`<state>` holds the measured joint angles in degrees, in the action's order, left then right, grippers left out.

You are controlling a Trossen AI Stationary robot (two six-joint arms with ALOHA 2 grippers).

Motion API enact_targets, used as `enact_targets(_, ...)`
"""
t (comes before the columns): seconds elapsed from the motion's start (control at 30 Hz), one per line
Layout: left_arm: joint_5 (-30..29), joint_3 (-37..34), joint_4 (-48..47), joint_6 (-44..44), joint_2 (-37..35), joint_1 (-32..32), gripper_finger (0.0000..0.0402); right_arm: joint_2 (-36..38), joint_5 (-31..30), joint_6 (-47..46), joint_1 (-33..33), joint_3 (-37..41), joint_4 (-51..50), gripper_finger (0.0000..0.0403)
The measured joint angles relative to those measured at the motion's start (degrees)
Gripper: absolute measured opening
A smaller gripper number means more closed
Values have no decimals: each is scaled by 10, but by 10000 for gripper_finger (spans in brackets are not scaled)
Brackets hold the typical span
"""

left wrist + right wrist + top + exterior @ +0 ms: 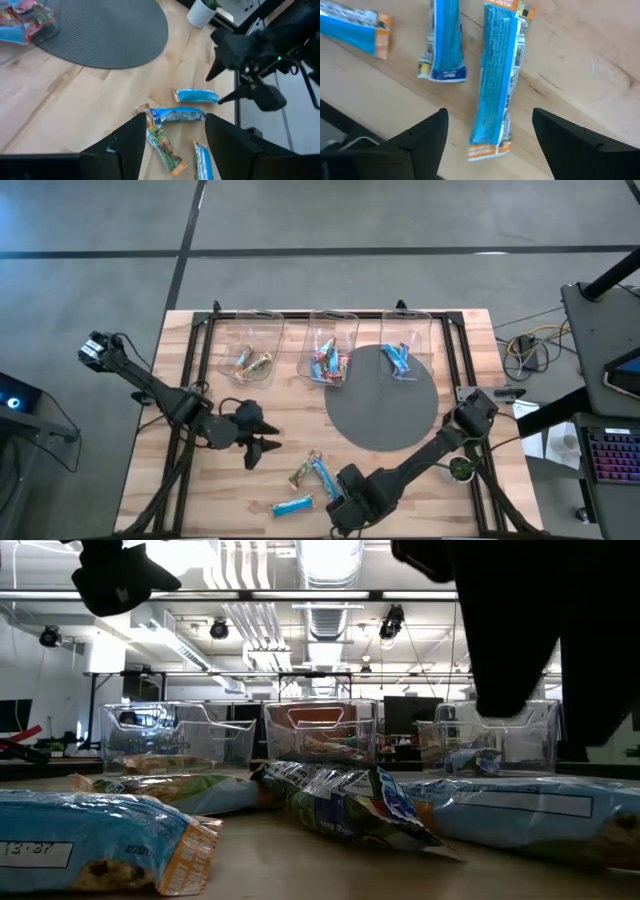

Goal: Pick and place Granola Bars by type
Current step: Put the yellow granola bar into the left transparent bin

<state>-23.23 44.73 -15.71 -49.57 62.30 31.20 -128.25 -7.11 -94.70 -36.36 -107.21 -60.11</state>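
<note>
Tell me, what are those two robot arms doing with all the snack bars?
They are sorting granola bars by type into three clear bins at the table's far edge. Each bin already holds a few. The right gripper hangs open just above a blue bar, not holding it. A few more loose bars lie nearby. The left gripper waits open over the table, empty.

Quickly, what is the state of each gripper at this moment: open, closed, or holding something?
Left gripper: open, holding nothing.
Right gripper: open, holding nothing, with a blue granola bar lying on the table between its fingers.
</note>
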Motion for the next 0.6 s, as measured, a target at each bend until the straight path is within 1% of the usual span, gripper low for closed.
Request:
enact_targets(0.17,-9,0,4,0,0,0,186,-1,16,19,2,19,21,278)
enact_targets(0.33,-9,0,3,1,1,0,186,-1,14,22,3,35,24,270)
enact_targets(0.47,-19,0,3,2,1,0,186,-1,14,22,3,47,25,253)
enact_targets(0.6,-24,0,3,13,1,0,186,-1,14,27,3,59,44,226)
